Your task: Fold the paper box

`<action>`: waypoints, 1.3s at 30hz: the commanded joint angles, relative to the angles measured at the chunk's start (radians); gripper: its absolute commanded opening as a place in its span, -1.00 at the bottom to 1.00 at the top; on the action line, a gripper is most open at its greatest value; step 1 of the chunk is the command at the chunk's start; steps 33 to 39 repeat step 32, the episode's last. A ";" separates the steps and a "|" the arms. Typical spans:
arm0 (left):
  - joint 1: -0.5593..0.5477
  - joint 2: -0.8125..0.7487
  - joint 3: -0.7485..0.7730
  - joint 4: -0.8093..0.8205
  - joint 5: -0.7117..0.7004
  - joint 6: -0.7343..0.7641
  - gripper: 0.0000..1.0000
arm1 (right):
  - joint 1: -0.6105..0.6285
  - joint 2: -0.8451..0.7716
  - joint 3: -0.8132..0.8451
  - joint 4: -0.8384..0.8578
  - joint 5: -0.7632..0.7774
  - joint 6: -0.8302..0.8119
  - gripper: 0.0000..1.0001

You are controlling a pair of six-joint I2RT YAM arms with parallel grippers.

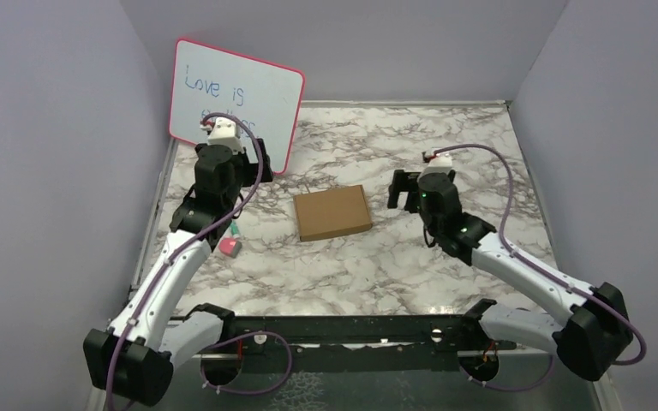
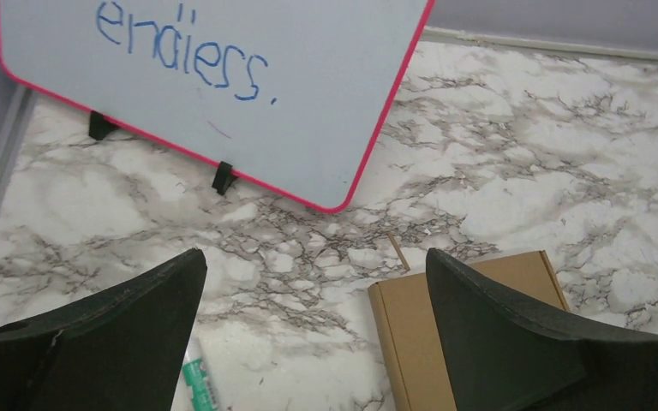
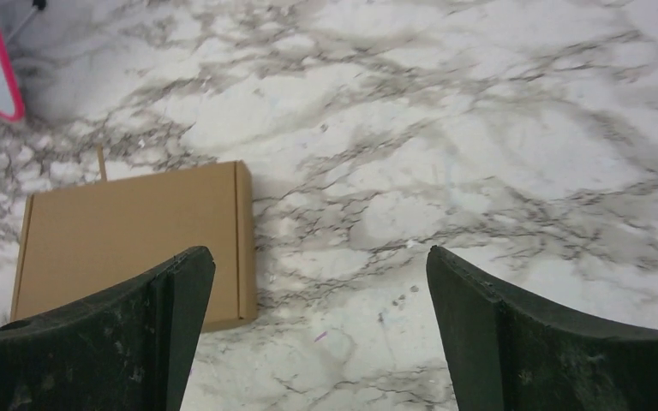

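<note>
The paper box (image 1: 333,212) is a flat brown cardboard box, folded shut, lying on the marble table (image 1: 411,274) between the two arms. My left gripper (image 1: 227,175) hovers to its left, open and holding nothing. In the left wrist view the box (image 2: 404,342) lies low on the right, partly behind the right finger (image 2: 514,342) of the open gripper (image 2: 315,253). My right gripper (image 1: 405,190) hangs just right of the box, open and empty. The right wrist view shows the box (image 3: 128,223) left of the gap of that gripper (image 3: 319,250), partly behind the left finger (image 3: 120,342).
A pink-framed whiteboard (image 1: 236,103) with blue writing leans at the back left, close behind the left arm. A green marker and a pink-and-grey block lie under the left arm. A thin brown sliver (image 2: 398,253) lies by the box's far corner. Grey walls enclose the table.
</note>
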 commanded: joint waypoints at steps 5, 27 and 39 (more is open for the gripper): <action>0.004 -0.407 -0.181 -0.004 -0.151 -0.003 0.98 | -0.044 -0.244 0.104 -0.255 0.140 0.005 1.00; 0.019 -0.801 -0.372 0.054 -0.166 0.059 0.98 | -0.044 -0.502 0.086 -0.336 0.181 -0.024 1.00; 0.031 -0.792 -0.369 0.056 -0.134 0.060 0.98 | -0.044 -0.502 0.085 -0.328 0.173 -0.027 1.00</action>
